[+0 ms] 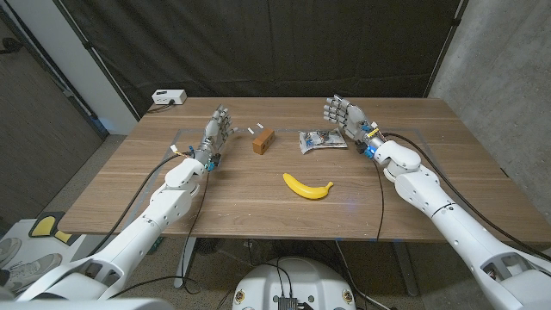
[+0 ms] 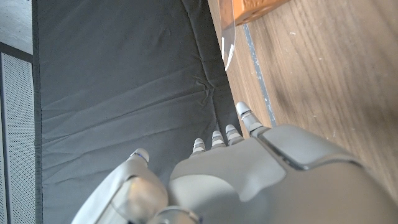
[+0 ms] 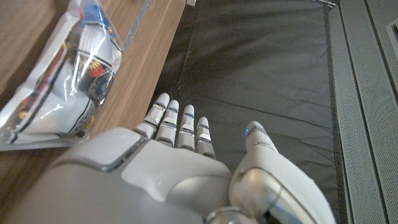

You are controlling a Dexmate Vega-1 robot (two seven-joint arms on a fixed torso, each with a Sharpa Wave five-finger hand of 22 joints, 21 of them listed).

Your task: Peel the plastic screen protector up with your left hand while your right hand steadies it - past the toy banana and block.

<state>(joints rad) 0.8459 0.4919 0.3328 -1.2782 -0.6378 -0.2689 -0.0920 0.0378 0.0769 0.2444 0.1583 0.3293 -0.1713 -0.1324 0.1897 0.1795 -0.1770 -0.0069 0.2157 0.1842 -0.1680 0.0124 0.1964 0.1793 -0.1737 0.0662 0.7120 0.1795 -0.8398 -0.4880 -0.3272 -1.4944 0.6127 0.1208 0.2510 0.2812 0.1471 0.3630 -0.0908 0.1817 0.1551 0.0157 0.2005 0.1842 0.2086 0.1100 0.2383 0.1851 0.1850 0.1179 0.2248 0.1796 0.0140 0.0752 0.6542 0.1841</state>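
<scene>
Plastic screen protector (image 1: 225, 136) lay flat on the wooden table (image 1: 258, 202) toward its far-left part. It was clear and hard to make out, showing mostly as a faint rectangular outline w/ a pale edge; in left wrist view its thin transparent rim (image 2: 229, 43) caught light beside the block. Wooden block (image 1: 263, 140) sat at its right edge, w/ two small white bits (image 1: 253, 130) just behind. Toy banana (image 1: 307, 186) lay nearer, mid-table, well apart from the sheet. Crinkled printed packet (image 1: 322, 139) sat to the right.

Left hand (image 1: 216, 131) was to the left of the protector, fingers apart, holding nothing. Right hand (image 1: 345, 115) stood just beside the packet, fingers spread, gripping nothing.
</scene>
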